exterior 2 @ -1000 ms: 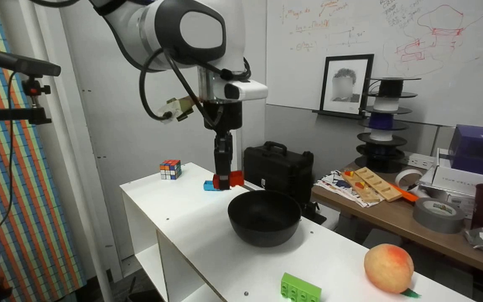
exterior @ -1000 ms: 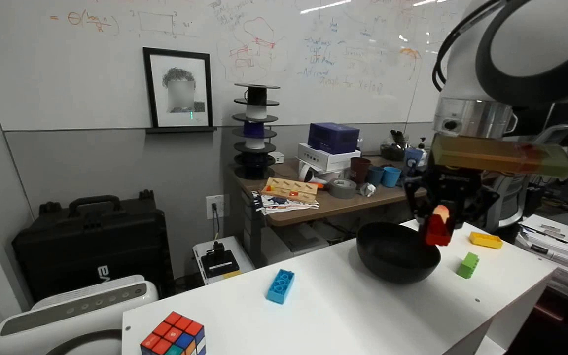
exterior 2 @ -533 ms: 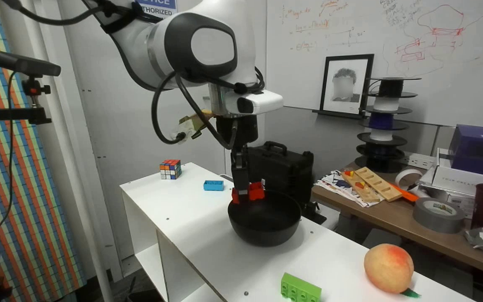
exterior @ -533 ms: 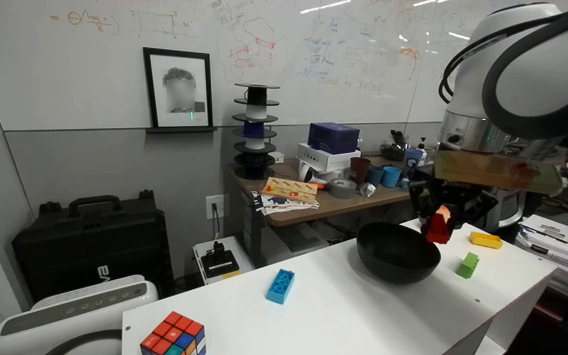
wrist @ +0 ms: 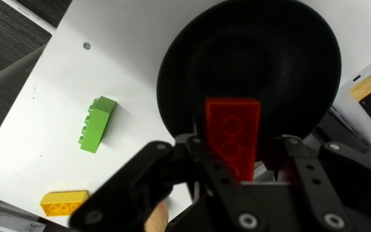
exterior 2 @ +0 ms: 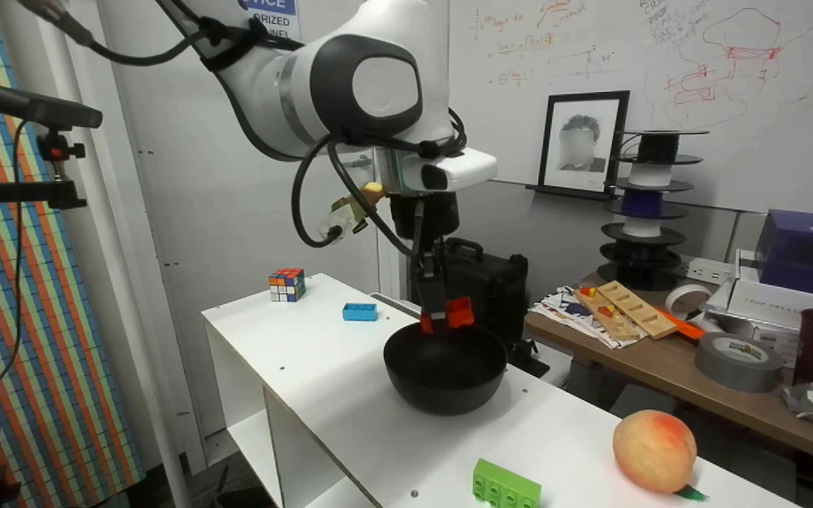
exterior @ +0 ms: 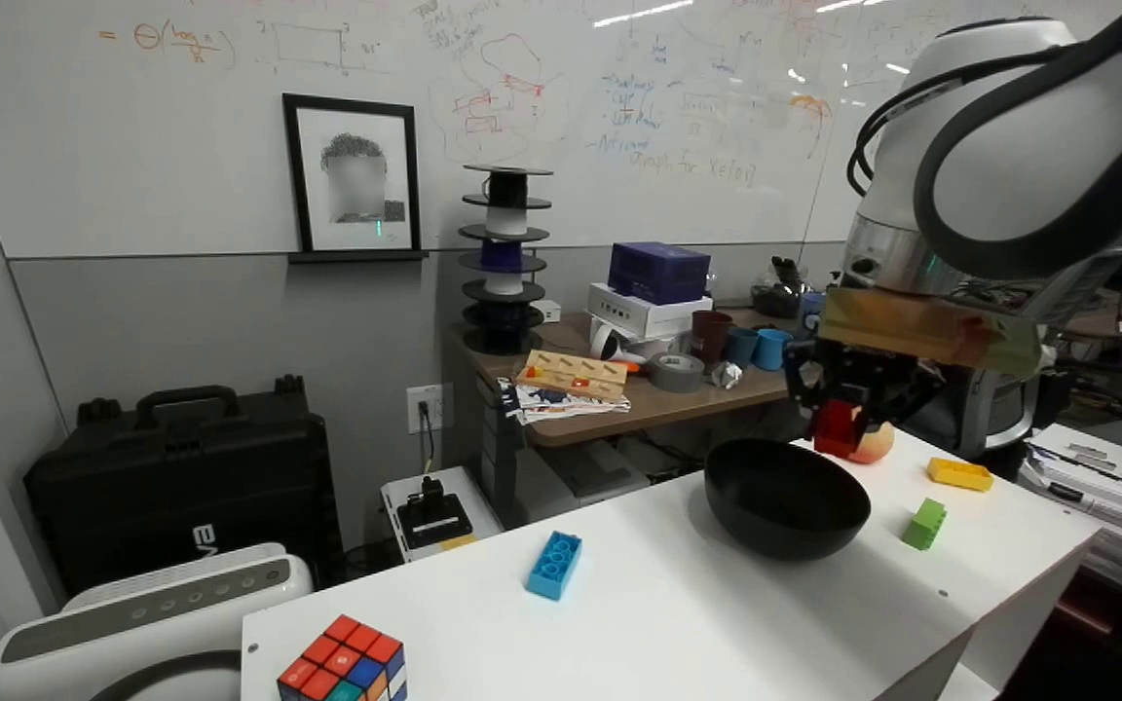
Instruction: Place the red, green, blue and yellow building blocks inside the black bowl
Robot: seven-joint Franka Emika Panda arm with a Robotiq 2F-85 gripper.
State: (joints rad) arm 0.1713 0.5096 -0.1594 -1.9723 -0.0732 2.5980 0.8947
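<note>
The background was mostly taken up by a scribbled-on whiteboard [exterior: 561, 127], and a white counter [exterior: 639, 623] was set out in front. Over that, the robot arm [exterior 2: 371, 85] was stretched in from above, and a black case [exterior: 181, 477] was tucked in behind. The black bowl [exterior 2: 445, 395] was parked open side up on the counter, and the jaws were pointed down right by its rim. A peach [exterior 2: 653, 451] and a Rubik's cube [exterior 2: 287, 285] were set well apart, with the bowl between them.

Down at the small stuff, the red block [wrist: 235, 129] was pinched in the jaws and held up in the air at the bowl, so part of the inside was covered up by it in the wrist view. Whether the rim was being touched couldn't be told. The blue block [exterior: 554, 567] was plonked between the cube and the bowl. On the far side of the bowl from it, the green block [wrist: 97, 126] was laid on its side, studs sideways, and the yellow block [wrist: 64, 203] was set nearby.
</note>
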